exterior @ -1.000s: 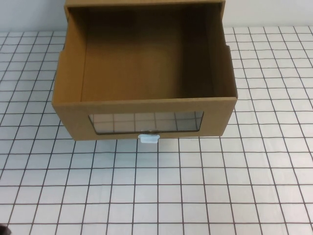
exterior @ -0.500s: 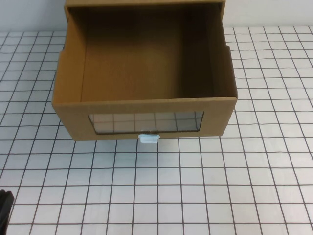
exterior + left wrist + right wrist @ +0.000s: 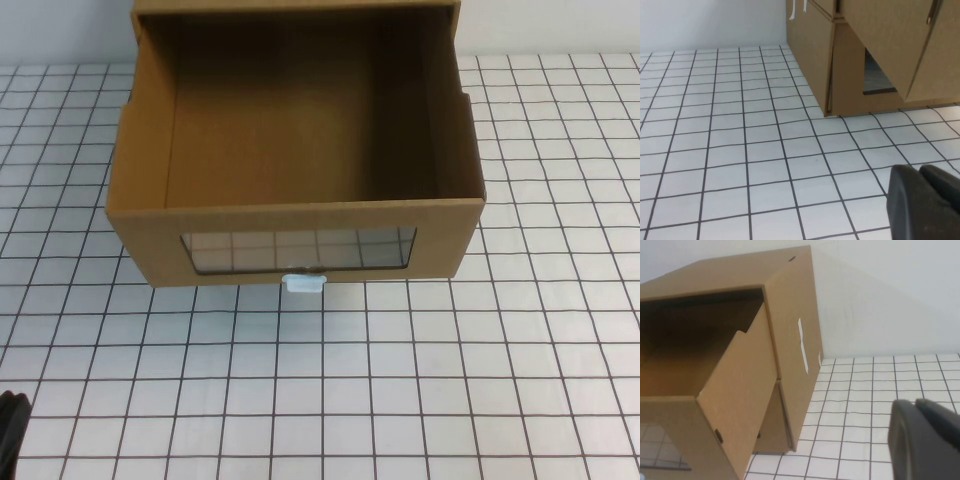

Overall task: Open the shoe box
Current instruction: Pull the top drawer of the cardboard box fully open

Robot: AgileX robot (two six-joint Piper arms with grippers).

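Cardboard shoe box (image 3: 300,215) open, window (image 3: 298,248) toward robot | left gripper (image 3: 920,172) near-left, right gripper (image 3: 916,407) beside box (fingers closed, both)

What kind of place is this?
Likely a lab test bench: gridded white table, plain wall, one opened shoe box. Left gripper sits by the table's near-left corner; right gripper right of the box.

A white counter (image 3: 480,400) fills the scene, ruled all over with thin dark lines into a regular grid of squares. The grid runs from 6 o'clock straight back to 12 o'clock and spreads out fully to 3 and 9 o'clock. At 12 o'clock the counter meets a plain, pale grey wall (image 3: 550,25), bare and matte. The light is soft and even, and the squares turn slightly greyer toward the wall.
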